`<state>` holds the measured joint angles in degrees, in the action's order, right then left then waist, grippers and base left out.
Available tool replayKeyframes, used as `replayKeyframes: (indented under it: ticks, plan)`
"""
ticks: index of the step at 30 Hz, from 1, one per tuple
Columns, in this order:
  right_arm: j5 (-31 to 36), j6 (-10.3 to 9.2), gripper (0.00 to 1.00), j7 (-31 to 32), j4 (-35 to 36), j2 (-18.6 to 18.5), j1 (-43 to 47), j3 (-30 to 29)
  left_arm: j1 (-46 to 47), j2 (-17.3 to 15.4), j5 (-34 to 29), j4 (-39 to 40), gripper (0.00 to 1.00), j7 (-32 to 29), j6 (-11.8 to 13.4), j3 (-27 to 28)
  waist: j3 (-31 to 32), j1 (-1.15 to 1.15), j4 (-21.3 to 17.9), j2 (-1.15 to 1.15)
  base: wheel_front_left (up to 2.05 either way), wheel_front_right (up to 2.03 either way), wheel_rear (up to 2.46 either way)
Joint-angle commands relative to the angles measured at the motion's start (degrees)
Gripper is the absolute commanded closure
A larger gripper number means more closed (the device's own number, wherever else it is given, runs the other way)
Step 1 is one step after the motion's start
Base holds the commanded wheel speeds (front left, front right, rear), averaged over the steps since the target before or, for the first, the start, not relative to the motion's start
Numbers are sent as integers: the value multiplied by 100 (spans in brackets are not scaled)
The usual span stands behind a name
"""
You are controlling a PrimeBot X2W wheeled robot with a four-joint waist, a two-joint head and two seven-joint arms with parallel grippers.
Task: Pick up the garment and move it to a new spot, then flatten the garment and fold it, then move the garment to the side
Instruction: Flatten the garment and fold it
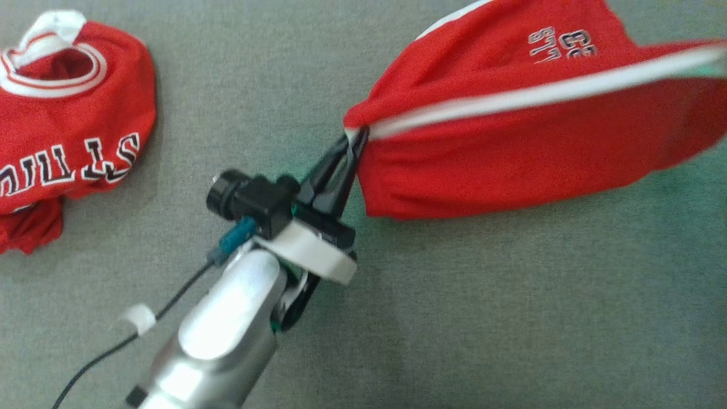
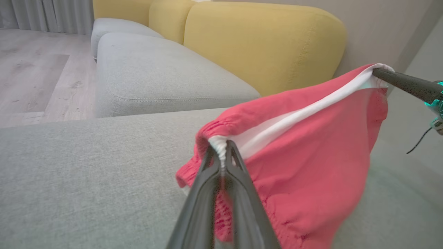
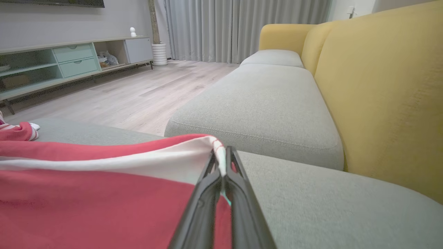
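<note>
A crumpled red jersey with a white ribbed collar is seen well left of the left gripper. That gripper is clamped tight on the gathered elastic corner of the red garment. The white-striped cloth is stretched rightward to the right gripper, likewise pinched shut on its hem, above the grey woven cushion.

Sofa: grey seat cushions, yellow backrests, more grey upholstery in the foreground. Pale wood-plank floor. Grey curtains floor-length on the far side. Low cabinet along the wall, with pale green drawers and open shelves. White ribbed pot beside it. Even, soft light.
</note>
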<state>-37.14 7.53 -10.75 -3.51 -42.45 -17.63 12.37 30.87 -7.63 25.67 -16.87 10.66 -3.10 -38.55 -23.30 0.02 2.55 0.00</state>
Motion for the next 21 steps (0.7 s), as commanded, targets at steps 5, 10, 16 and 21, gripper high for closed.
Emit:
replayKeyframes:
  ticks: [5, 10, 16, 21]
  plan:
    - [-244, -4, 100, -42, -483, -533, -1057, 755, 690, 118, -49, -212, 100, 62, 27, 274, -422, -2, 205, 0, 0, 0, 0]
    - [-473, -4, 100, -107, -1060, -687, -1933, 1510, 1105, 250, -40, -490, 100, 163, 68, 327, -618, -2, 383, 0, 0, 0, 0]
    - [-829, -4, 100, -173, -1730, -773, -2800, 2458, 1424, 373, 20, -829, 100, 281, -20, 225, -737, -2, 598, 0, 0, 0, 0]
    - [-999, -4, 0, -280, -2259, -600, -3252, 2916, 1546, 428, 111, -1081, 0, 368, -11, 228, -709, -2, 639, 0, 0, 0, 0]
